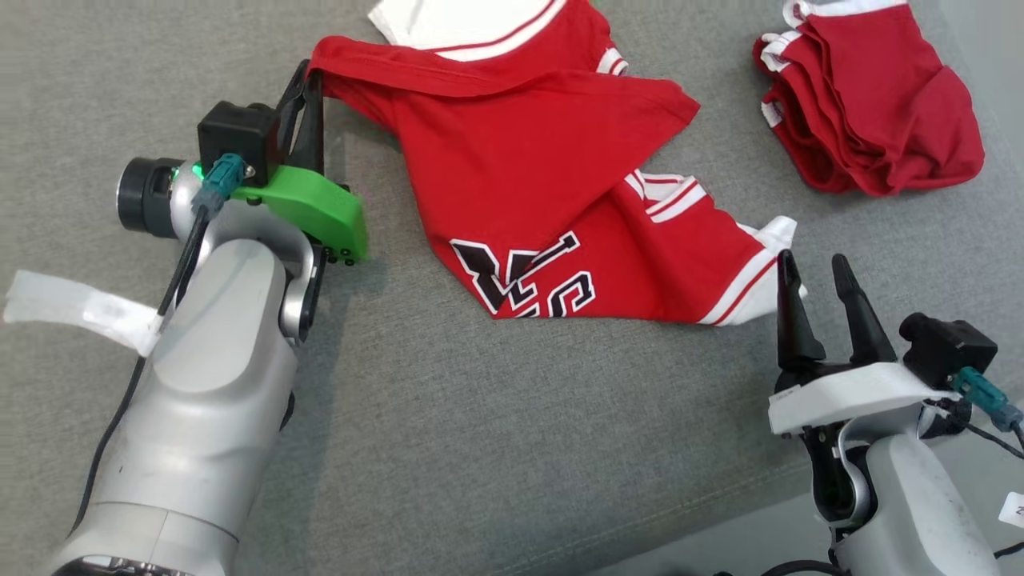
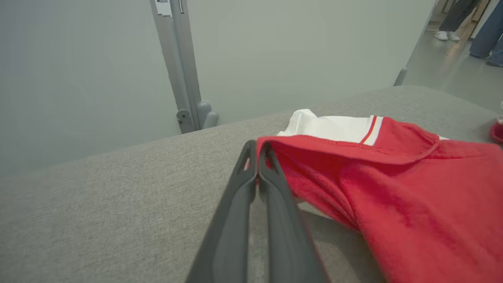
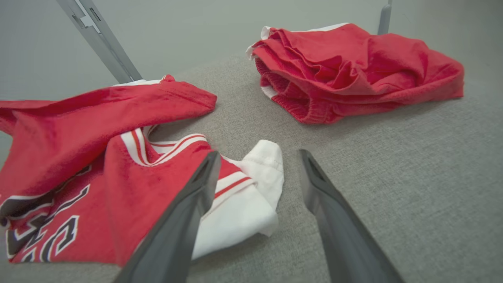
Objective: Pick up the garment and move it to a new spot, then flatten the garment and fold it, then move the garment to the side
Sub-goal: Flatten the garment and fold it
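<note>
The left arm is silver metal with a strip of white tape (image 1: 72, 308) on the forearm and a green plastic shell (image 1: 312, 210) at the wrist. Its left jaws are clenched on the garment's (image 1: 520, 160) upper-left hem. In the left wrist view the two dark, slotted fingers (image 2: 243, 184) press flat together with the stitched red edge caught at their tips.

The garment is a soft red knit jersey with white sleeves, red-and-white striped trim and black lettering outlined in white. It lies crumpled and partly doubled over on the grey woven surface (image 1: 480, 448). In the head view its long axis runs diagonally from the pinched hem at upper left to a white sleeve cuff (image 1: 780, 232) at lower right, with the lettering along the near edge.

The right jaws are released, their tapered fingers (image 1: 792, 304) spread beside that cuff. Whether one touches it I cannot tell.

At upper right, apart from the jersey, sits a folded red pile (image 1: 872, 104). The right wrist view shows its layered, ribbed edges.

The left wrist view shows a pale wall, a grey post (image 2: 177, 59) and people's shoes (image 2: 444, 35) on a floor.
</note>
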{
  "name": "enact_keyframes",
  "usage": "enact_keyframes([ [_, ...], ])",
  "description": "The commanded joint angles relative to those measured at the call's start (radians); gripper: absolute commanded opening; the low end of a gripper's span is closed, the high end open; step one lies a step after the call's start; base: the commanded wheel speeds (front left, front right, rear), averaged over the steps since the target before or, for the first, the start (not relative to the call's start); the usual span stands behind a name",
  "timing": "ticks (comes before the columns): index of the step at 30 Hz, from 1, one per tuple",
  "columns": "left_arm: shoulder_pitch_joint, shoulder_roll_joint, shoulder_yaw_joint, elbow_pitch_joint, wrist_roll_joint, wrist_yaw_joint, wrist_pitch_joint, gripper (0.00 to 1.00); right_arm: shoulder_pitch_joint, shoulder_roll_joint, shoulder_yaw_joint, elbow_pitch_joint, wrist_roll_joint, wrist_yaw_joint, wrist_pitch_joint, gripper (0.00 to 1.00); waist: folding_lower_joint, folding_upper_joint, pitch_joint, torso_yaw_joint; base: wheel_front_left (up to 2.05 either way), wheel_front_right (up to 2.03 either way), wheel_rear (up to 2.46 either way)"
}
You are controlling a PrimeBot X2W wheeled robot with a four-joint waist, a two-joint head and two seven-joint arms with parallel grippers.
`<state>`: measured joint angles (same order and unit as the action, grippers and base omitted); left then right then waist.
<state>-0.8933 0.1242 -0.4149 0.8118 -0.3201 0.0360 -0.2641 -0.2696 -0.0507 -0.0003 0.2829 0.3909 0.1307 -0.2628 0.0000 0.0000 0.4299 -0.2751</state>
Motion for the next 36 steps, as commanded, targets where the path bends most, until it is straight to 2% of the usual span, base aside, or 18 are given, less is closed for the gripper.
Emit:
enact_keyframes([
  [1,0.045,0.007,0.022,-0.036,0.004,-0.003,0.000,0.00,0.021,-0.005,0.001,0.009,-0.012,0.000,-0.003,1.00,0.0000,0.0000,-0.148,0.138,0.00,0.00,0.00],
  [9,0.196,0.046,0.081,-0.166,-0.007,-0.008,0.000,0.00,0.081,-0.003,0.023,0.032,0.004,0.000,-0.003,1.00,0.0000,0.0000,-0.267,0.283,0.00,0.00,0.00],
  [16,0.342,0.071,0.137,-0.212,-0.065,0.014,0.000,0.00,0.125,-0.003,0.034,0.056,0.030,0.000,-0.003,1.00,0.0000,0.0000,-0.322,0.358,0.00,0.00,0.00],
  [20,0.426,0.069,0.153,-0.206,-0.096,0.018,0.001,0.00,0.132,-0.003,0.034,0.067,0.039,0.000,-0.003,1.00,0.0000,0.0000,-0.342,0.370,0.00,0.00,0.00],
  [24,0.514,0.060,0.134,-0.175,-0.097,0.003,0.000,0.00,0.137,-0.003,0.043,0.077,0.043,0.000,-0.003,1.00,0.0000,0.0000,-0.362,0.377,0.00,0.00,0.00],
  [30,0.600,0.021,0.135,-0.152,-0.108,-0.003,0.000,0.00,0.146,-0.003,0.055,0.091,0.045,0.000,-0.003,1.00,0.0000,0.0000,-0.385,0.366,0.00,0.00,0.00],
  [36,0.570,0.001,0.140,-0.292,-0.071,-0.032,0.000,0.00,0.162,-0.002,0.044,0.096,0.038,0.000,-0.003,1.00,0.0000,0.0000,-0.407,0.357,0.00,0.00,0.00],
])
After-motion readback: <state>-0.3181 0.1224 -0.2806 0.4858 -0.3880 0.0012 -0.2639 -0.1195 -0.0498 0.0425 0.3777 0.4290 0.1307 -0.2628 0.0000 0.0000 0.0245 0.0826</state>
